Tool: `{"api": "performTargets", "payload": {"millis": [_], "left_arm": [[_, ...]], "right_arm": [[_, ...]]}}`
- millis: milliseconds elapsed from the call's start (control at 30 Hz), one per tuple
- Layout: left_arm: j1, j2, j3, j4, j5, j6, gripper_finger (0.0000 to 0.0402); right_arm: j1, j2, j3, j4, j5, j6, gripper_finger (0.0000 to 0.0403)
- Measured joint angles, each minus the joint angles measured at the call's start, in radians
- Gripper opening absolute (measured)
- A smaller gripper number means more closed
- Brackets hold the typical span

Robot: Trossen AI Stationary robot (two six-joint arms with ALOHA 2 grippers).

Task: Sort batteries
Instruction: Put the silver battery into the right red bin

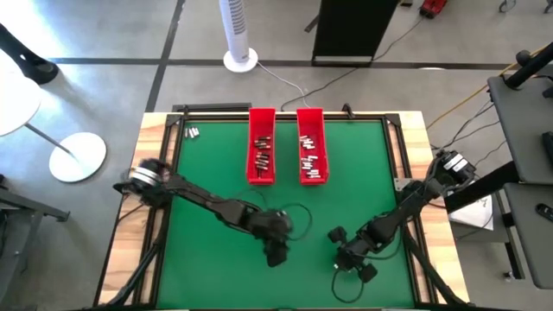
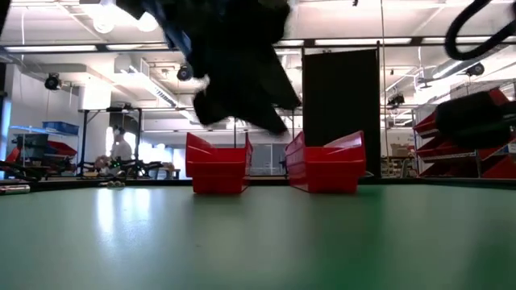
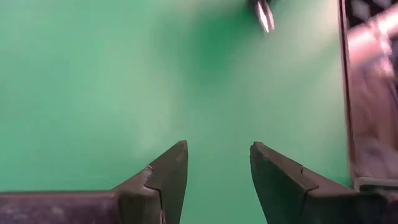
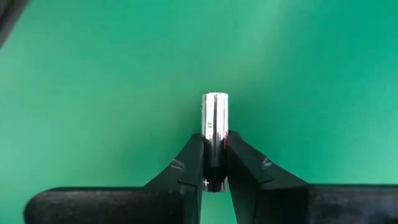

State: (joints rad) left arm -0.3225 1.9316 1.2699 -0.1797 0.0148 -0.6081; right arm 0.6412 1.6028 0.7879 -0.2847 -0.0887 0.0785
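Right tool [image 4: 214, 163]: closed on a single silvery battery [image 4: 214, 134], which stands out past the fingertips with green tabletop [image 4: 93, 74] behind it. A small marking is visible on the battery's side, too small to read. In the high view this tool [image 1: 339, 235] sits in the lower right of the frame, over the green surface, well apart from both trays.

Left tool [image 3: 217, 163]: open, the two dark fingers [image 3: 171, 171] spread with bare green mat between them and nothing held. A blurred silvery battery [image 3: 263, 14] lies at the upper edge of that view, clear of the fingers. In the high view the left tool [image 1: 276, 252] is at lower centre of the frame, near the right tool but not touching it.

Trays: two long red trays stand side by side at upper centre of the high view, the left tray [image 1: 251, 147] and the right tray [image 1: 324, 147], each holding a scatter of batteries [image 1: 262, 154]. The low view shows both trays [image 2: 218, 169] at mid-frame on the green surface.

Loose items: a small cluster of batteries [image 1: 192, 132] lies on the tabletop [image 1: 207, 173] at its upper left corner, apart from the trays.

A white pedestal fan [image 1: 238, 30] stands on the floor beyond the tabletop, at top centre.
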Motion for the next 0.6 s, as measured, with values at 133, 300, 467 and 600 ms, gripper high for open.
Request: {"api": "performTargets", "payload": {"millis": [133,300,467,600], "left_arm": [[-0.023,-0.178,-0.177,0.146,-0.216,0.030,0.0154],[-0.082,-0.342,-0.381,0.413,-0.524,0.135,0.0154],[-0.140,-0.379,-0.570,0.890,-0.833,0.361,0.0154],[-0.136,-0.370,-0.672,1.233,-0.867,0.600,0.0154]], "right_arm": [[-0.052,0.000,0.000,-0.010,0.063,0.070,0.0042],[-0.150,0.000,0.001,-0.048,0.128,0.116,0.0039],[-0.252,0.000,0.011,-0.122,0.158,0.119,0.0045],[-0.316,0.003,0.065,-0.258,0.224,0.068,0.0040]]}}
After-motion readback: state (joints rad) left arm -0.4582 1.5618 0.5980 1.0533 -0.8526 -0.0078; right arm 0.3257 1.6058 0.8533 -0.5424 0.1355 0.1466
